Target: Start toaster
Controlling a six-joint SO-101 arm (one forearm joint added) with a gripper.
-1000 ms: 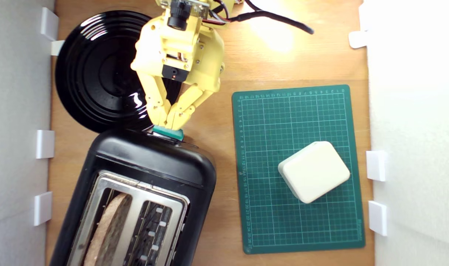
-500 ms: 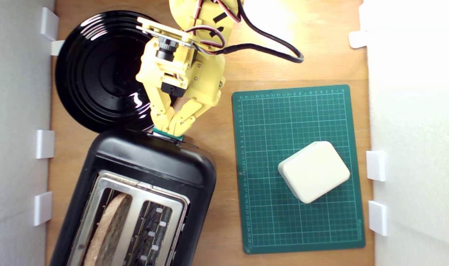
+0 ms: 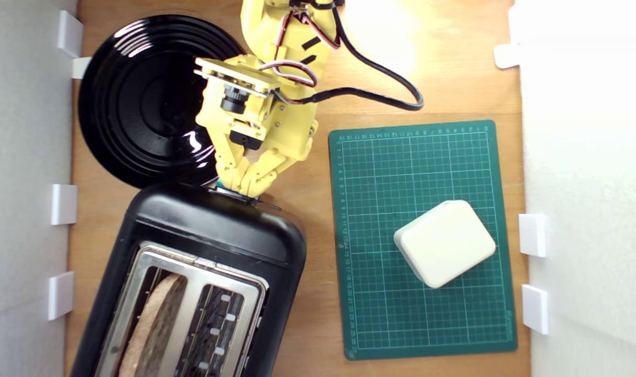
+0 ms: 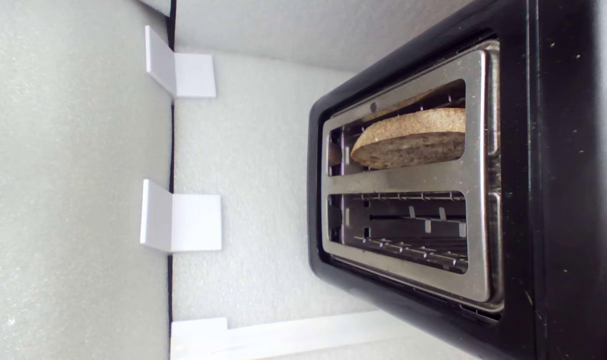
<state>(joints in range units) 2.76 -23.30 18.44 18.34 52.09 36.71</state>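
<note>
Toaster (image 3: pixel 192 272) first: black and glossy, it fills the lower left of the exterior view, set at a slant, with its far end running off the bottom edge. Its silver slot plate (image 3: pixel 184 309) has two slots; a slice of brown bread (image 3: pixel 153 324) stands in the one nearer the exterior view's left, and the other slot shows only wire guides. The wrist view looks along the toaster's top (image 4: pixel 558 175) and shows the same slice (image 4: pixel 413 137) sitting in one slot, its crust below the plate. At the toaster's upper end, only a sliver of the teal lever knob (image 3: pixel 220 184) shows beneath the yellow gripper (image 3: pixel 244 187). The gripper's fingers (image 3: pixel 233 170) are drawn together at their tips and rest right on the knob at the toaster's edge; whether they pinch it or merely press on it cannot be told. The yellow arm (image 3: pixel 281 31) comes down from the top centre of the frame, with a black cable (image 3: pixel 381 99) looping to its right. A round black plate (image 3: pixel 140 99) lies in the upper left, its lower rim touching or just beside the toaster's end. On the wooden table (image 3: pixel 307 335), a green cutting mat (image 3: pixel 381 293) sits to the right, with a cream rounded box (image 3: pixel 445 243) on it. White foam walls (image 3: pixel 585 183) with small white brackets (image 3: pixel 64 204) line both sides.
</note>
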